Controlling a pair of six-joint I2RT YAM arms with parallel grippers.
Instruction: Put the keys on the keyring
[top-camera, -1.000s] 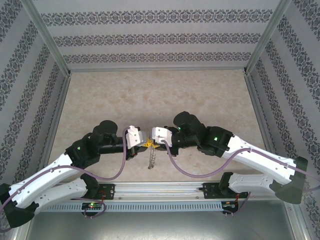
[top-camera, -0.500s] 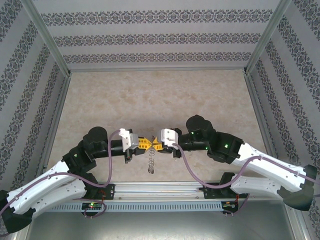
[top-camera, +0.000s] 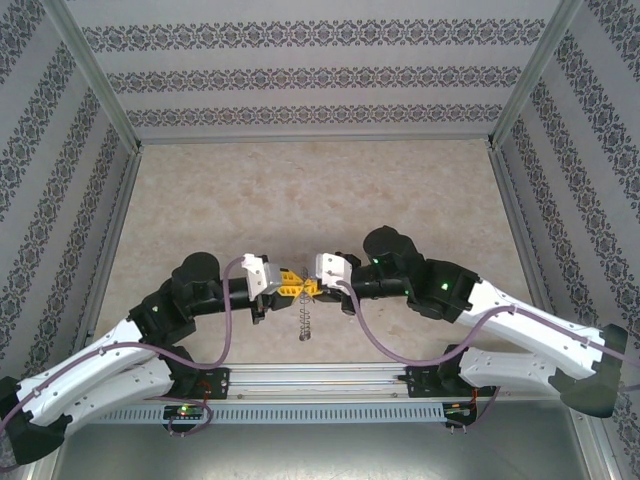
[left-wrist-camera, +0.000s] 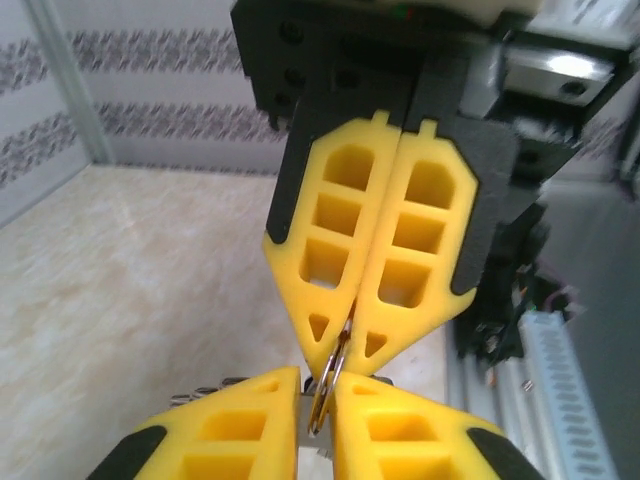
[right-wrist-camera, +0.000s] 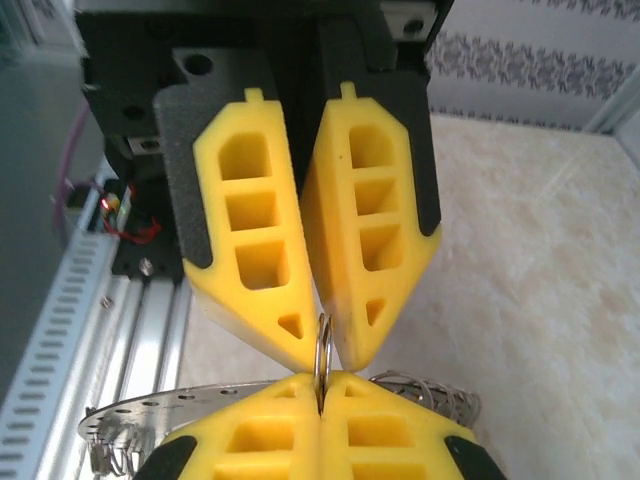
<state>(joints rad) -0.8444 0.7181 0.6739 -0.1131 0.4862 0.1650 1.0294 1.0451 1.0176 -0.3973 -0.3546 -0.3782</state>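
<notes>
My left gripper (top-camera: 291, 285) and right gripper (top-camera: 310, 288) meet tip to tip above the near part of the table. The left is opening and the right is shut on one small wire loop (left-wrist-camera: 328, 378) from the keyring's rim. In the right wrist view that loop (right-wrist-camera: 322, 345) stands edge-on between my right gripper (right-wrist-camera: 320, 385) and the left fingers (right-wrist-camera: 270, 270) above it. The keyring (top-camera: 307, 322) hangs below the two grippers. Its flat grey holed plate (right-wrist-camera: 140, 412) and more loops (right-wrist-camera: 440, 398) show behind my right fingers. In the left wrist view my left gripper (left-wrist-camera: 318, 385) faces the right fingers (left-wrist-camera: 330, 230). The key is hidden.
The beige table (top-camera: 300, 190) stretches far behind the grippers. Patterned walls (top-camera: 320, 75) with metal posts close it in at the back and sides. An aluminium rail (top-camera: 320, 378) with the arm bases runs just below the hanging keyring.
Both arms shifted their elbows and wrists while the grippers stayed joined, rising slightly. The hanging keyring swung a little beneath them.
</notes>
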